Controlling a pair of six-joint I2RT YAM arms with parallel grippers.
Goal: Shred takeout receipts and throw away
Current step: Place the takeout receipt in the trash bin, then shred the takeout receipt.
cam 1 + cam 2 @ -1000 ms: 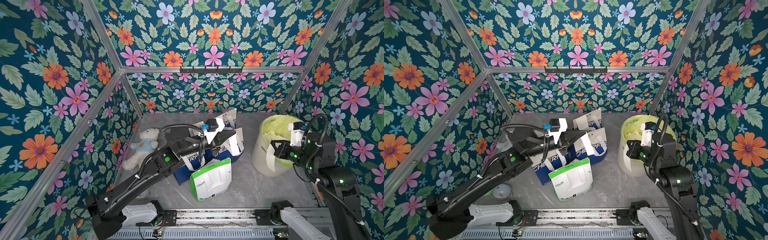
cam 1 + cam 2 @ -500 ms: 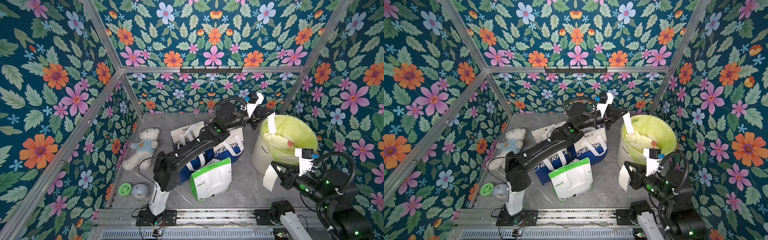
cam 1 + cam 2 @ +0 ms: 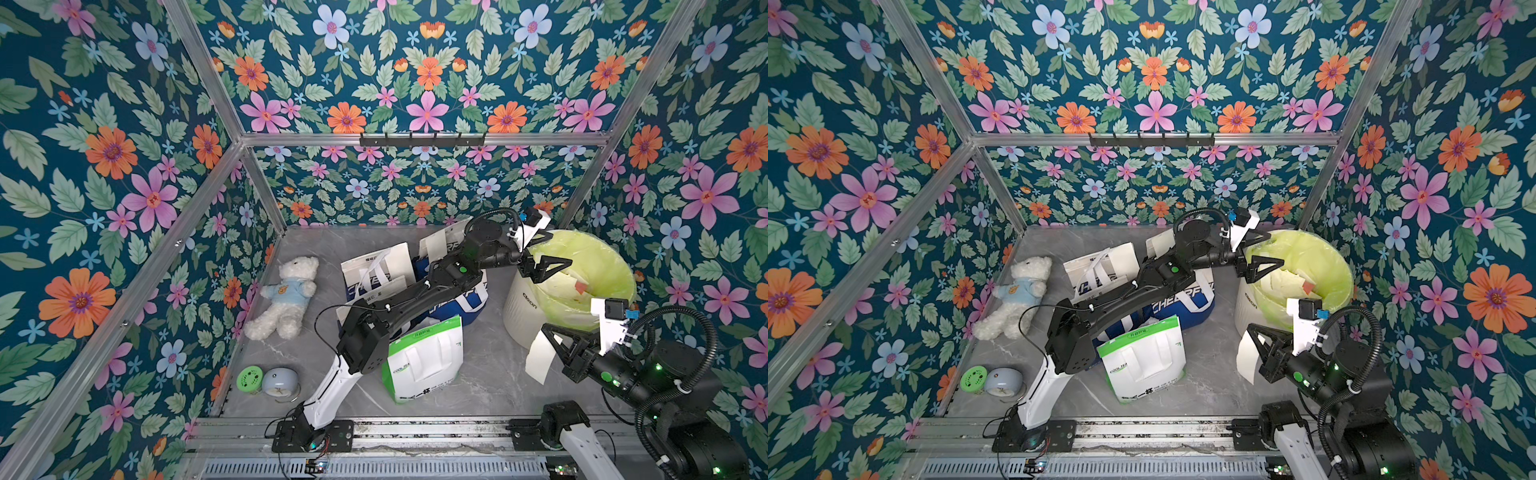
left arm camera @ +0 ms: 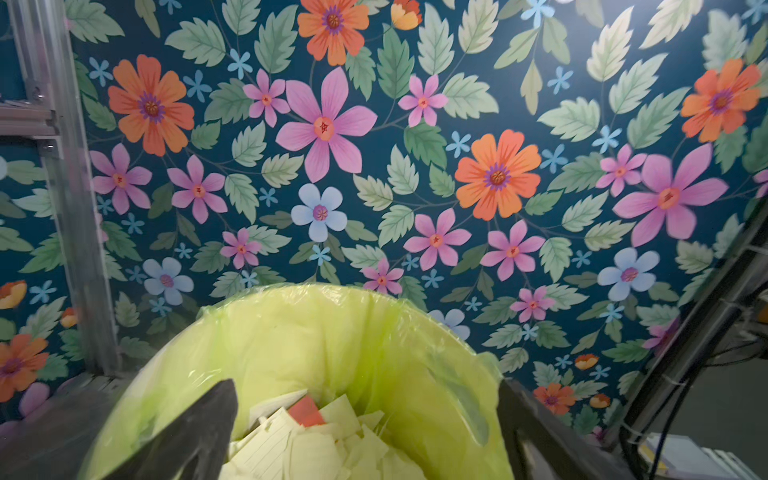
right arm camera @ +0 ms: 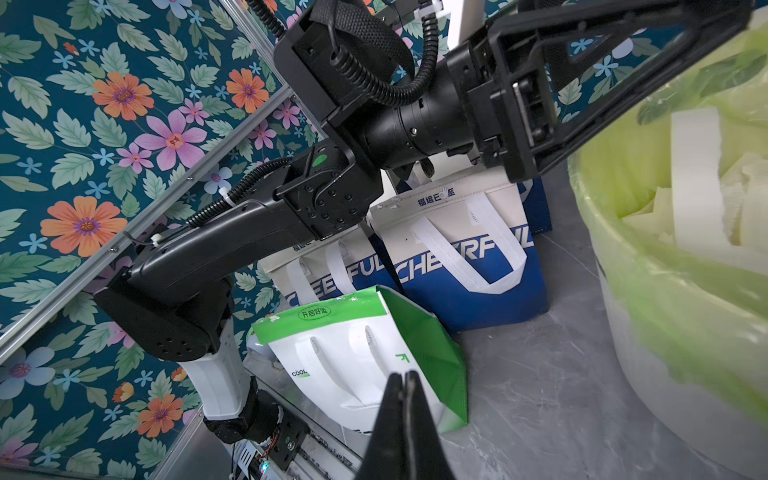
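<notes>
- Grey marbled tabletop (image 3: 494,386), floral walls (image 3: 415,104).
- Left gripper (image 3: 562,247): jaws spread, empty, above white round bin (image 3: 519,299) with yellow-green liner.
- Torn white paper receipt pieces (image 4: 291,440): inside bin.
- Right gripper (image 3: 547,332): clamped on white paper receipt strip (image 3: 540,359) beside bin.

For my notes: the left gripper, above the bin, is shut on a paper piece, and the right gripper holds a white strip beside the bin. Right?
Not quite. The left gripper above the bin is open and empty; the left wrist view shows it. The right gripper does hold a white strip beside the bin.
</notes>
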